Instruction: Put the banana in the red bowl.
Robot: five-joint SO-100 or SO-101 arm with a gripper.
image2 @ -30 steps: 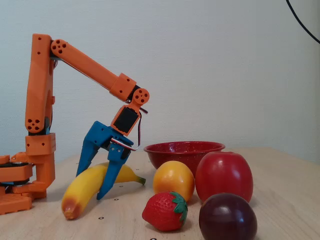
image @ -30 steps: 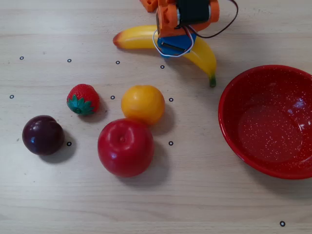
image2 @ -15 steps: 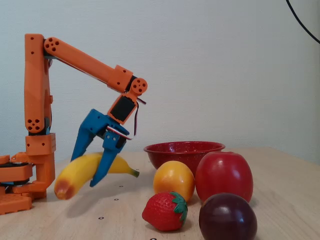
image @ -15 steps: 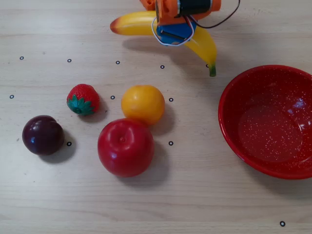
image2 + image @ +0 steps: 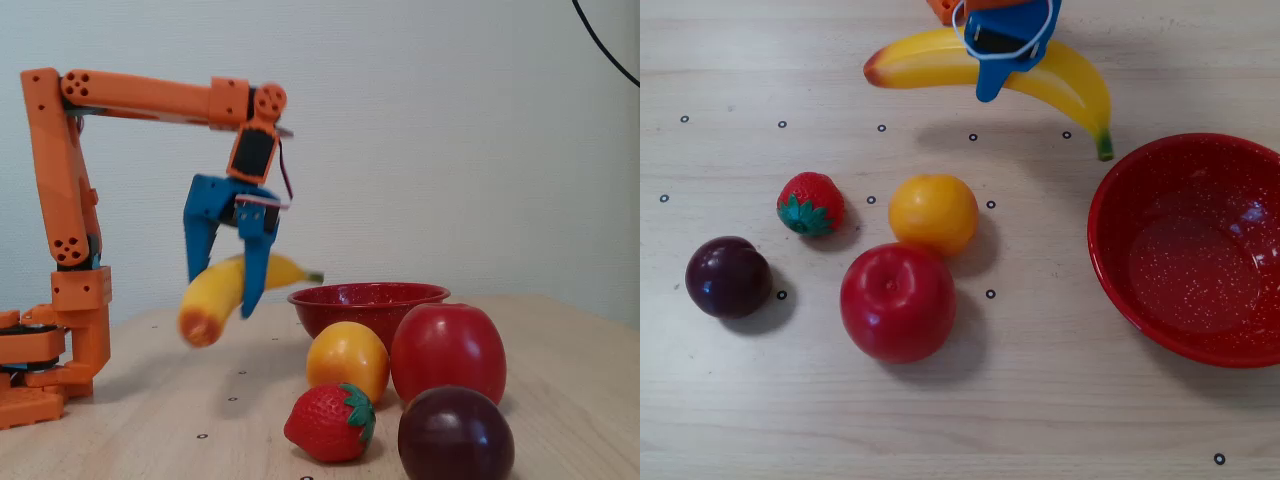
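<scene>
Jaws closed around the banana (image 5: 222, 295) near mid-length; gripper (image 5: 225, 300) carries it clear of the bench (image 5: 1060, 420). Over the last second the fruit went from resting on the bench to hanging well above it, stem end now pointing toward the red bowl (image 5: 1110, 250). Lift looks done; transport to the bowl remains. Reddish tip droops lower in the fixed view. Orange (image 5: 933, 213), apple (image 5: 898, 302), strawberry (image 5: 811, 204) and plum (image 5: 728, 277) lie untouched.
</scene>
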